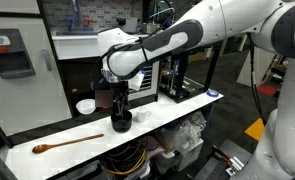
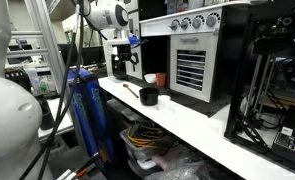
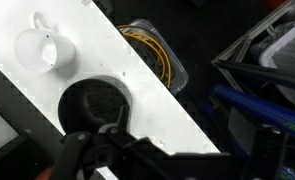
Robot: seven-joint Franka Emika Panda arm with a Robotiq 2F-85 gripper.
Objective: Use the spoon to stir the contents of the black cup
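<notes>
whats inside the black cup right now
In the wrist view the black cup shows dark, grainy contents, and the tool covers its lower edge. The spoon is not in it; it lies on the counter.

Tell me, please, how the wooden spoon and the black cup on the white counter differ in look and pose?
The spoon is long, thin and brown; the black cup is short, round and dark. The spoon lies flat, while the black cup stands upright. The spoon lies off to one side; the black cup sits a little to the side of the pincer. Both rest on the white counter, unheld.
</notes>
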